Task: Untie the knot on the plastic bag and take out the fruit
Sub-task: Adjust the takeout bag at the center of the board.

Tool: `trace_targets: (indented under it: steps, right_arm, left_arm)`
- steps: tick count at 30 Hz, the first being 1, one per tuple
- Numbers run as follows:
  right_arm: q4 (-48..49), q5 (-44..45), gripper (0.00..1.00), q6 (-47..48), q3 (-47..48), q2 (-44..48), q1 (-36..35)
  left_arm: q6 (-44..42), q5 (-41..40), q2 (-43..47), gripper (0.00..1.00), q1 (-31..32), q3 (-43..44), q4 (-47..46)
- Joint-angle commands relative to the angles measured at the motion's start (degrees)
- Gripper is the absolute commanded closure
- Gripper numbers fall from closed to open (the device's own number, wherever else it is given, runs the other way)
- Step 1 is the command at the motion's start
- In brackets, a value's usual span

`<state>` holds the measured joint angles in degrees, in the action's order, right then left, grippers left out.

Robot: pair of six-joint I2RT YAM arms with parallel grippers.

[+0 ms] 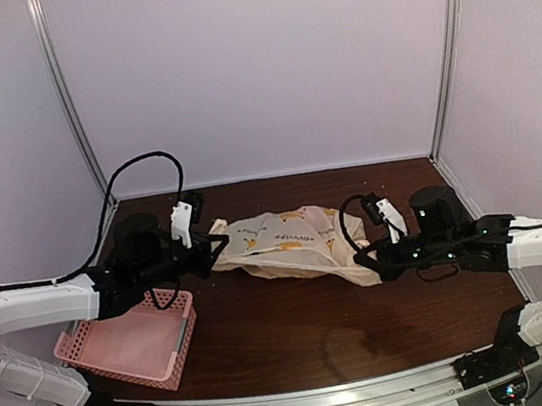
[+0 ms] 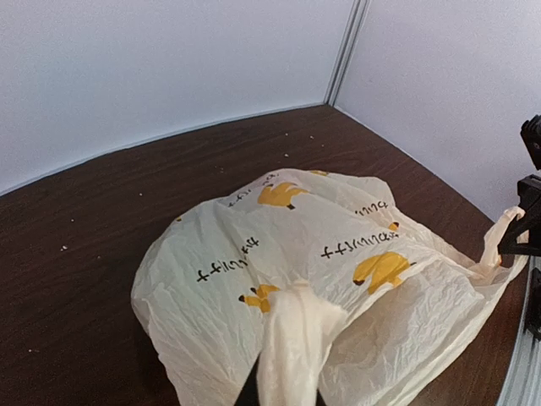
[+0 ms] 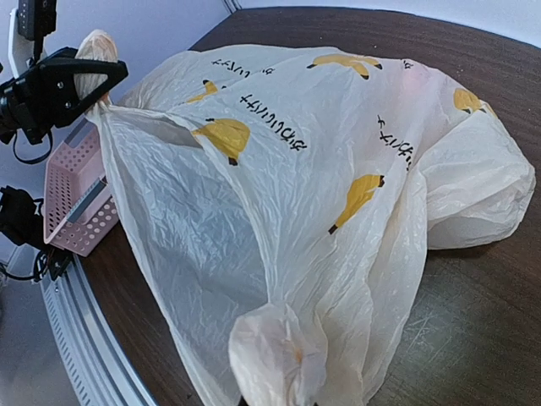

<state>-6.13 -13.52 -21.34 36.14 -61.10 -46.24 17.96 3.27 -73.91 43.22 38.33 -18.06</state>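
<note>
Two end effectors, top view: left end effector (image 1: 210, 252) and right end effector (image 1: 367, 268) face each other across the dark surface (image 1: 301, 345), both with jaws fully closed.
Bag, top view: plastic bag (image 1: 287, 241) lies on the surface between the two end effectors, stretched from one to the other.
Left grip, top view: jaws pinched on the left handle (image 1: 218, 230); a pale tuft sticks out past the fingers.
Right grip, top view: jaws pinched on the bag's corner nearest them; finer detail too small to tell.
Basket, top view: pink basket (image 1: 130, 346) sits on the near side of the left end effector, apart from the bag.
Left grip, left wrist view: twisted left handle (image 2: 292, 338) rises straight out of the closed jaws; the fingers are mostly hidden by plastic.
Bag, left wrist view: plastic bag (image 2: 321, 245) spreads directly ahead, banana prints up.
Far side, left wrist view: right end effector (image 2: 524, 233) clamps the right handle (image 2: 500, 244).
Right grip, right wrist view: bunched right handle (image 3: 279, 351) sits at the closed jaws.
Far side, right wrist view: left end effector (image 3: 101, 85) clamps the left handle (image 3: 97, 46); the plastic sheet is taut between the grips.
Handles: well apart, one in each end effector.
</note>
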Motion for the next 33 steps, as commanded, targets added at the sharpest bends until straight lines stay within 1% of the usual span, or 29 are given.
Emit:
trace_targets:
  steps: [1,2,4,5,8,10,11,14,19,22,24,29,31,33]
  right_arm:
    - [-0.23,-1.87,1.0,-1.88,-0.52,0.57,-0.33]
    - [-0.68,-2.28,0.98,-1.86,-0.37,0.35,-0.39]
    - [-2.05,-2.36,0.91,-1.71,-0.04,0.35,-0.5]
    - [-3.39,-1.79,0.79,-1.48,0.39,0.78,-0.58]
    - [-6.83,0.0,0.64,-0.78,1.19,2.79,-0.68]
    - [-9.59,1.44,0.49,-0.44,2.36,4.7,-0.7]
    - [-11.01,2.23,0.39,-0.21,3.1,5.69,-0.7]
    - [-15.39,4.97,0.23,0.86,5.8,8.24,-0.69]
    - [-22.05,10.47,0.09,5.03,13.04,8.7,-0.7]
    - [-25.03,13.14,0.06,7.62,18.3,6.25,-0.7]
    - [-26.46,13.25,0.04,9.76,22.85,3.61,-0.93]
    - [-28.8,17.29,0.03,14.66,31.2,-4.36,-1.9]
    - [-29.86,17.48,0.03,16.38,34.5,-8.22,-2.11]
    - [-30.29,17.26,0.03,17.92,36.93,-12.54,-2.43]
  left_arm:
    - [6.25,-0.71,5.55,0.91,-0.24,-2.91,-3.11]
    - [6.78,-0.66,6.37,0.88,-0.24,-3.43,-2.17]
    - [7.9,-0.52,8.24,0.87,-0.17,-4.77,-0.39]
    - [9.24,-1.04,9.73,0.86,-0.16,-5.54,1.38]
    - [11.82,-2.03,13.93,0.78,-0.16,-7.84,4.25]
    - [13.49,-1.63,16.94,0.74,-0.16,-9.18,6.28]
    - [14.23,-1.12,18.18,0.72,-0.16,-9.57,7.33]
    - [15.8,0.46,20.91,0.62,-0.17,-9.42,10.88]
    - [18.05,3.74,24.11,0.4,-0.16,-8.28,12.57]
    - [17.82,5.57,24.82,0.21,-0.21,-7.35,12.59]
    - [17.51,6.29,24.44,0.13,-0.16,-6.77,12.72]
    - [18.37,6.82,21.34,0.05,-0.16,-5.13,13.5]
    - [20.83,6.21,20.23,0.04,-0.16,-5.35,13.1]
    - [22.83,6.65,19.57,0.03,0.11,-6.49,10.73]
